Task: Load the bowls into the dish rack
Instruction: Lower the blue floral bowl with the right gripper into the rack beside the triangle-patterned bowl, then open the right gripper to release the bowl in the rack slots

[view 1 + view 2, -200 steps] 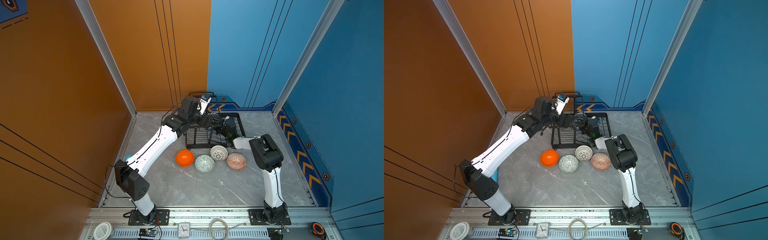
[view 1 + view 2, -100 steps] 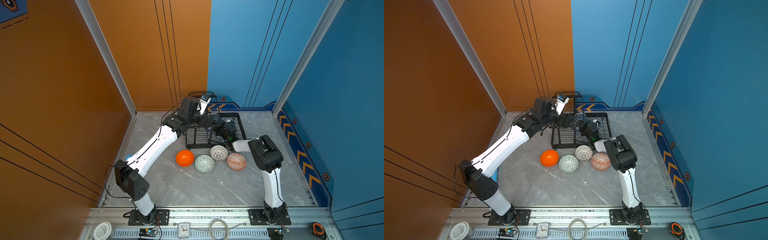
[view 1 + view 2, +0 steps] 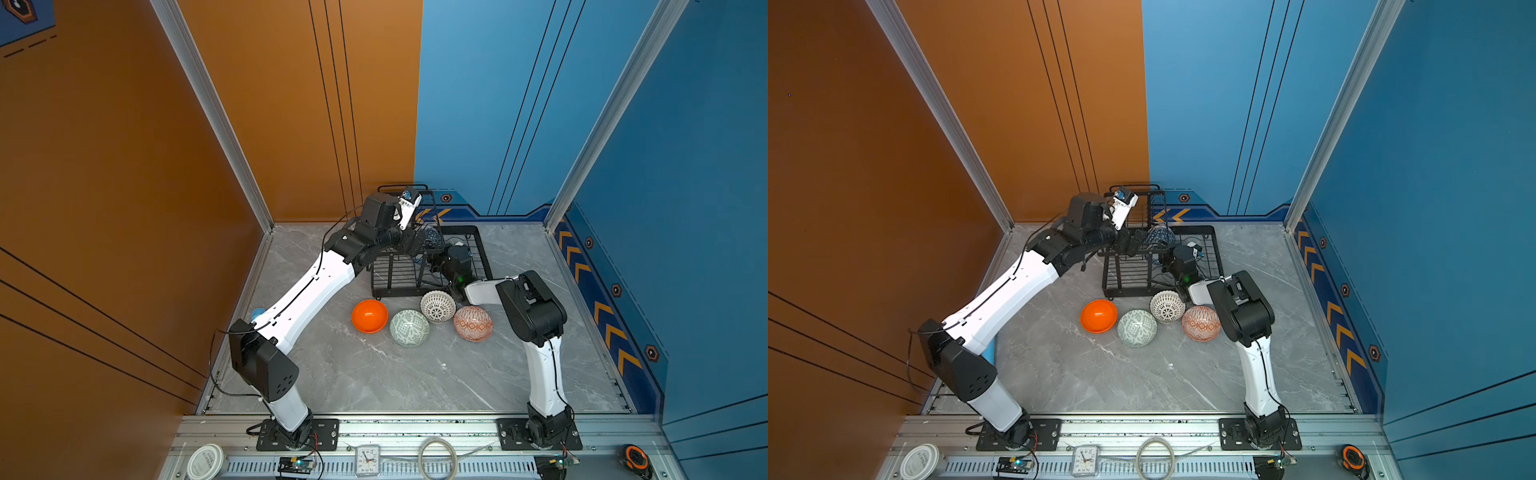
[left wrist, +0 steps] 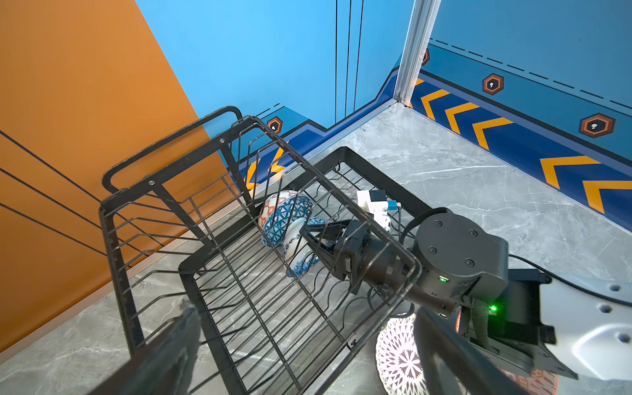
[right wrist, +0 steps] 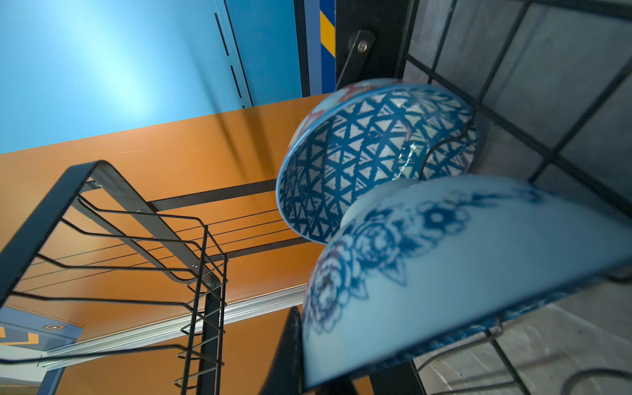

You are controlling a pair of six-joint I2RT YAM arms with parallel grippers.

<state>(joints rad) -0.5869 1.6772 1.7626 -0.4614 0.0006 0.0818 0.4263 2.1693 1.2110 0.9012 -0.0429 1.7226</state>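
Observation:
The black wire dish rack (image 3: 399, 270) stands at the back. A blue geometric bowl (image 3: 432, 237) (image 4: 285, 215) (image 5: 359, 160) stands on edge in its base tray. My right gripper (image 3: 434, 262) (image 4: 307, 236) is shut on the rim of the white bowl with blue flowers (image 4: 294, 246) (image 5: 461, 273), tilted just in front of it; one finger (image 5: 287, 355) shows. My left gripper (image 3: 415, 243) (image 4: 307, 359) hangs open over the upper shelf, holding nothing. On the floor lie the orange bowl (image 3: 369, 316), green bowl (image 3: 409, 328), lattice bowl (image 3: 437, 306) and diamond bowl (image 3: 473, 323).
A light-blue cylinder (image 3: 257, 312) sits at the left wall, mostly behind my left arm. The orange and blue walls stand close behind the rack. A white lid (image 3: 205, 460), a clock (image 3: 367, 459) and a tape ring (image 3: 437, 457) lie on the front rail.
My right gripper has shifted slightly inside the rack with the floral bowl. The left arm and the floor bowls have not moved.

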